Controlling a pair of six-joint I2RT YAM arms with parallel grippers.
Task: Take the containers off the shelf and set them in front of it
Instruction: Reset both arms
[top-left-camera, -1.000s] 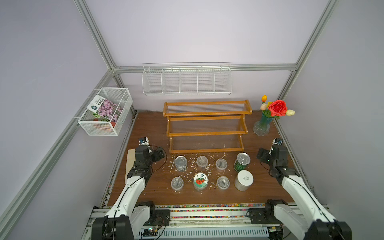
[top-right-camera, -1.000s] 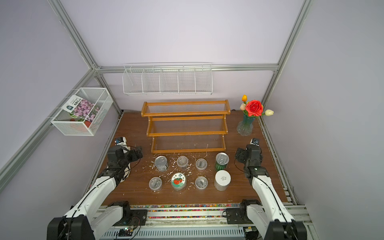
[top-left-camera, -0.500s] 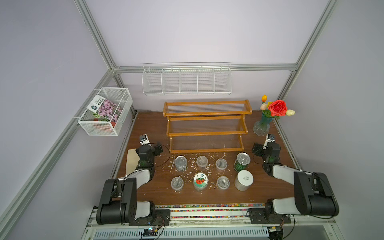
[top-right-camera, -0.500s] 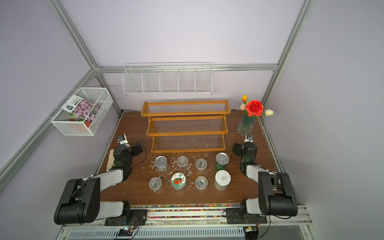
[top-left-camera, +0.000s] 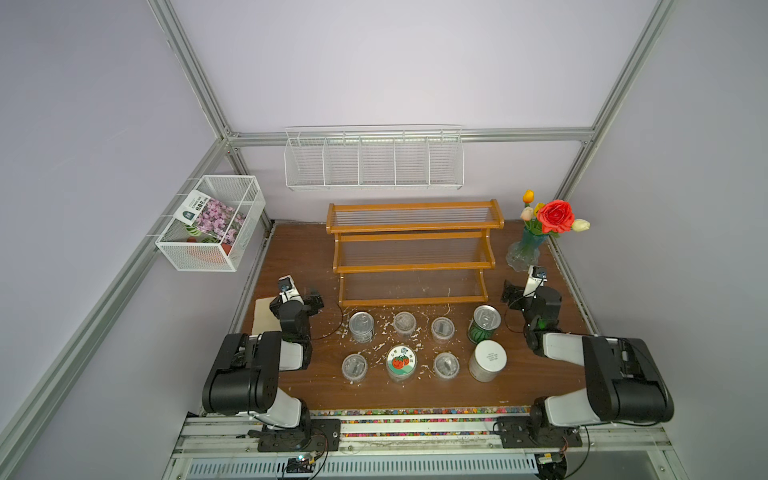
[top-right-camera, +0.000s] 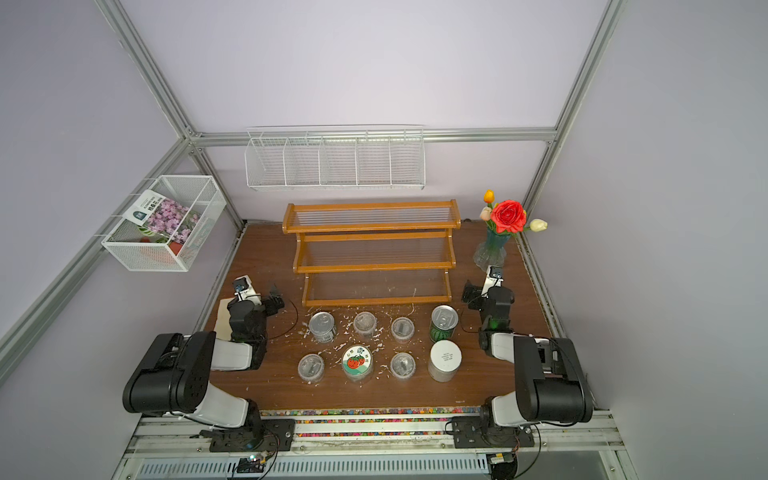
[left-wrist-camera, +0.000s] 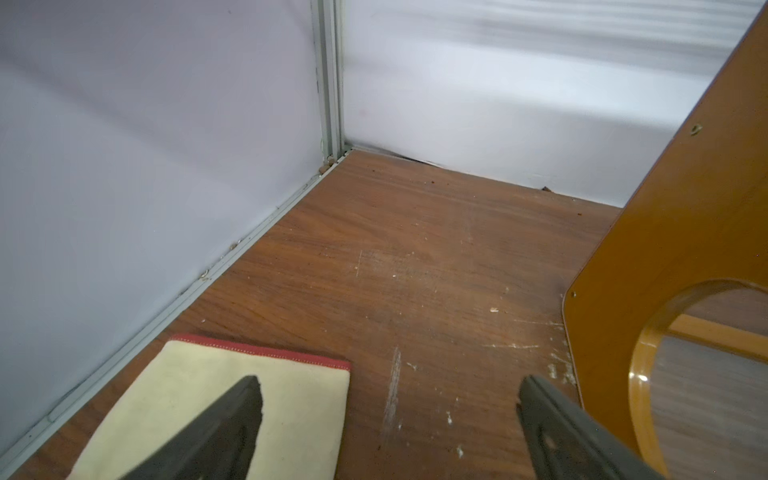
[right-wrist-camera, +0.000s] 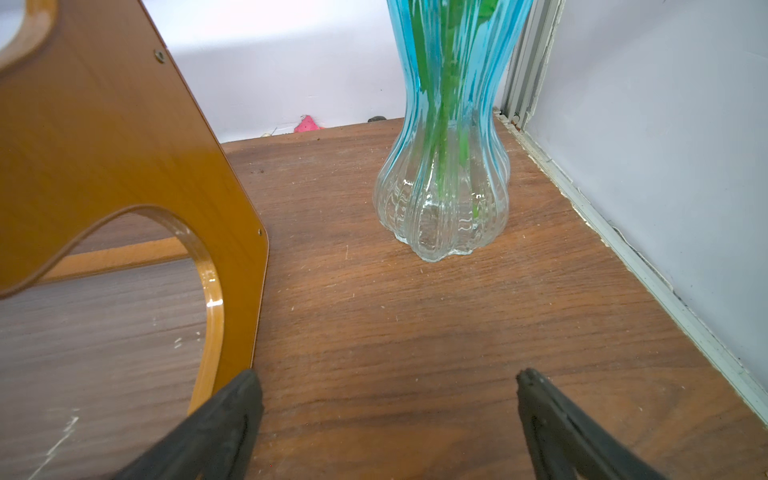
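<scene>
Shelf (top-left-camera: 413, 227) lies lengthwise left-right (steps facing forward); left end effector (left-wrist-camera: 389, 382), right end effector (right-wrist-camera: 387, 374) released.

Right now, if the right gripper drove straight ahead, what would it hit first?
Probably the vase: it stands ahead of the open right gripper, bare table between. The shelf sits just off to one side.

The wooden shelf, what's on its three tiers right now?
Nothing: all three clear tiers of the shelf look bare in both top views. The containers stand on the table in front of it. The table strip directly behind the shelf is hidden by its top tier.
</scene>
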